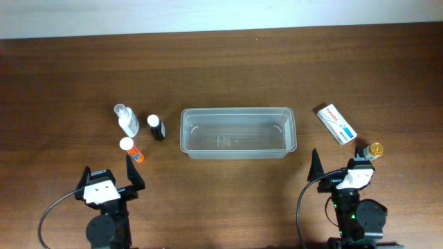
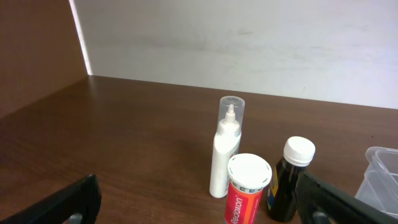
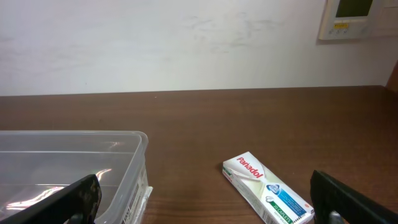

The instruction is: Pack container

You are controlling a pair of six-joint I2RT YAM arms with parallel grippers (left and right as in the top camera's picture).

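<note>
The clear plastic container (image 1: 238, 133) sits empty at the table's middle; its corner shows in the right wrist view (image 3: 124, 162). Left of it stand a white spray bottle (image 1: 126, 119), a dark bottle with a white cap (image 1: 156, 127) and a red-orange Redoxon tube (image 1: 131, 149); all three show in the left wrist view (image 2: 224, 149), (image 2: 292, 180), (image 2: 247, 196). A white Panadol box (image 1: 336, 124) lies right of the container, seen in the right wrist view (image 3: 268, 188). A gold-capped bottle (image 1: 374, 150) stands near the right gripper. My left gripper (image 1: 111, 174) and right gripper (image 1: 340, 166) are open and empty at the front.
The dark wooden table (image 1: 228, 62) reaches back to a white wall (image 3: 186, 43). A wall-mounted panel (image 3: 353, 18) hangs at the far right.
</note>
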